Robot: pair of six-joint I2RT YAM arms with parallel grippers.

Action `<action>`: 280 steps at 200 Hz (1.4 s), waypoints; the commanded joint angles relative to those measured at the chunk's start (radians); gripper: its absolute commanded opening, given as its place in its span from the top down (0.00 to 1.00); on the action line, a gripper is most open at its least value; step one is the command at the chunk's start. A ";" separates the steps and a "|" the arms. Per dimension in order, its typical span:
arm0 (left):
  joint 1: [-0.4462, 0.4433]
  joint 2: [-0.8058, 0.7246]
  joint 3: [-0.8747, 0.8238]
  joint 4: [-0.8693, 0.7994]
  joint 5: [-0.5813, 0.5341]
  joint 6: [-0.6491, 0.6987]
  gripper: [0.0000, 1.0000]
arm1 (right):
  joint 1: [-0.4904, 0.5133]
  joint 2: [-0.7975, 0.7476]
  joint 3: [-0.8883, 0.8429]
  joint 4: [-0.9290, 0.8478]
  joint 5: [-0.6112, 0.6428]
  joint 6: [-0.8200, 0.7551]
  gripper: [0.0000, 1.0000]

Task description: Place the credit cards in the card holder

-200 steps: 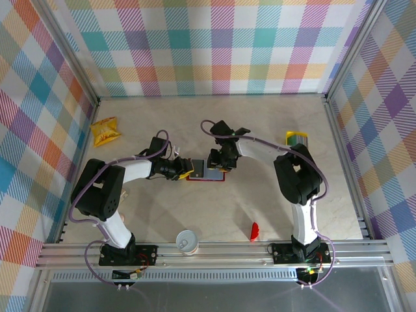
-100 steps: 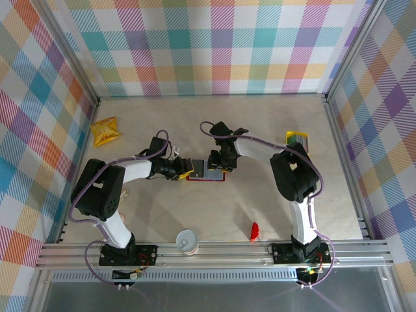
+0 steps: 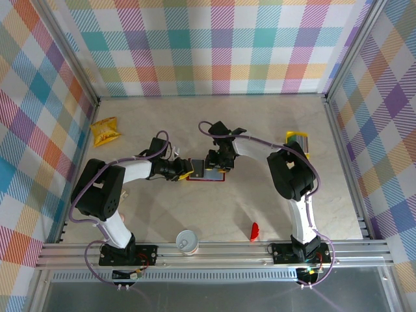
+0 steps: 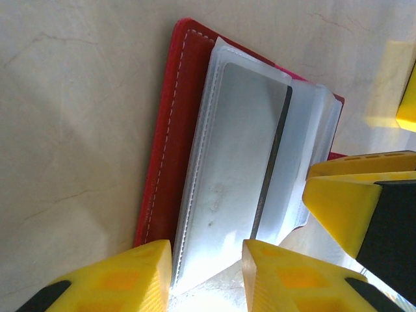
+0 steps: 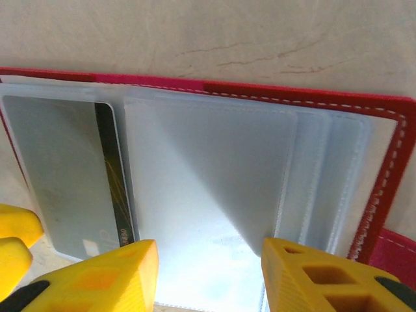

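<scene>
We find the card holder (image 3: pixel 201 170) lying open on the tabletop (image 3: pixel 260 201), its dark-red cover underneath and its clear sleeves facing up. Both arms reach in to it, one from either side.

The left fingers (image 4: pixel 140 276) come at the holder's left end. They stand a moderate way apart, and the edge of the sleeve stack lies in the gap between them. We see clear sleeves in that gap, so they may be clamping the sleeve edge.

The right fingers (image 5: pixel 110 276) hover over the holder's right half. They are spread wider, and one clear sleeve lies flat beneath them. They hold nothing.

A grey card (image 5: pixel 68 175) with a dark stripe sits inside the sleeve at the holder's left end.

The credit cards (image 3: pixel 297 138) lie well to the right of the holder, beside the side rail, a yellow stack with a striped face.

A yellow snack packet (image 3: pixel 105 130) lies far to the holder's left. A white cup (image 3: pixel 187 241) stands on the base side of the holder, and a small red piece (image 3: pixel 254 231) lies on that side too, farther right.
</scene>
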 commanded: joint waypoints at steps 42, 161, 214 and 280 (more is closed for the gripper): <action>0.000 -0.019 -0.011 -0.001 -0.002 0.015 0.66 | 0.006 0.043 0.035 0.042 -0.078 0.035 0.55; 0.000 -0.008 -0.010 0.003 -0.003 0.015 0.66 | 0.006 -0.073 0.012 -0.053 0.087 0.029 0.54; 0.000 -0.011 -0.010 0.000 -0.005 0.015 0.66 | 0.006 -0.037 0.013 -0.052 0.076 0.028 0.53; 0.000 -0.007 -0.010 0.001 -0.004 0.017 0.66 | 0.007 -0.002 0.016 -0.058 0.072 0.030 0.52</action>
